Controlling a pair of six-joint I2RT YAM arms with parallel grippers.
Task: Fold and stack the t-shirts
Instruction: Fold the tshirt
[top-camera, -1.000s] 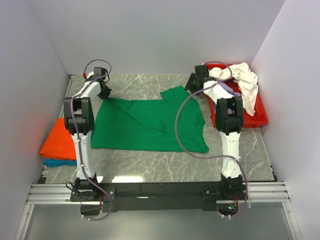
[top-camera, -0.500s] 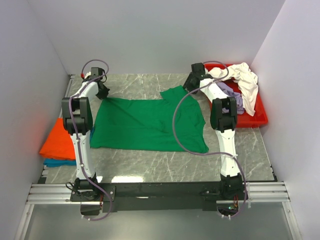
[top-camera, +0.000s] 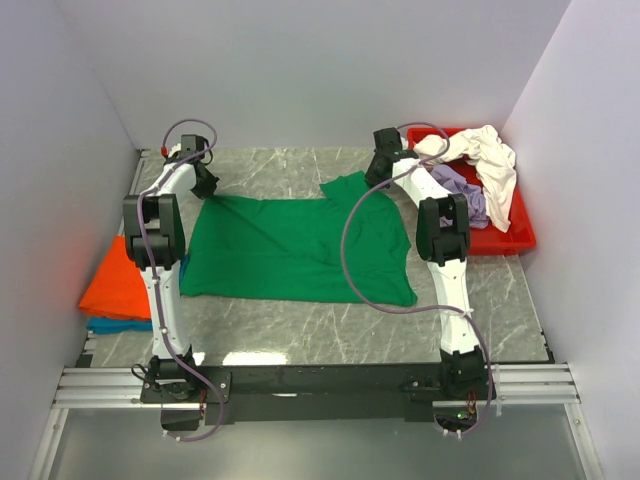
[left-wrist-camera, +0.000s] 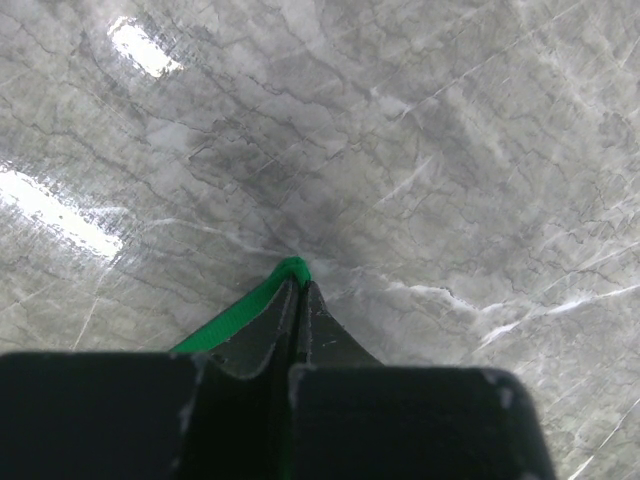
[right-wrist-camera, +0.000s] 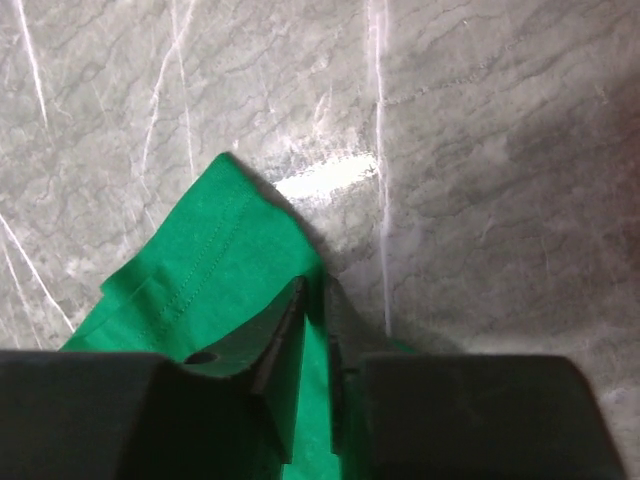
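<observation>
A bright green t-shirt (top-camera: 300, 250) lies spread flat on the marble table. My left gripper (top-camera: 207, 185) is at its far left corner; in the left wrist view its jaws (left-wrist-camera: 300, 283) are shut on a fold of green cloth (left-wrist-camera: 235, 318). My right gripper (top-camera: 378, 172) is at the raised far right corner. In the right wrist view the right gripper (right-wrist-camera: 312, 285) has its jaws pinched on the green hem (right-wrist-camera: 215, 250). Orange (top-camera: 120, 280) and teal (top-camera: 115, 325) t-shirts lie folded at the left wall. Cream-white (top-camera: 490, 155) and lavender (top-camera: 462, 190) ones are heaped at the right.
A red plastic tray (top-camera: 505, 243) stands at the far right against the wall and holds the heaped shirts. Grey walls close in the table on the left, back and right. The arms' base rail runs along the near edge.
My right gripper has shifted left from the tray side to the shirt's far right corner and closed on it. The left gripper keeps its hold at the far left corner.
</observation>
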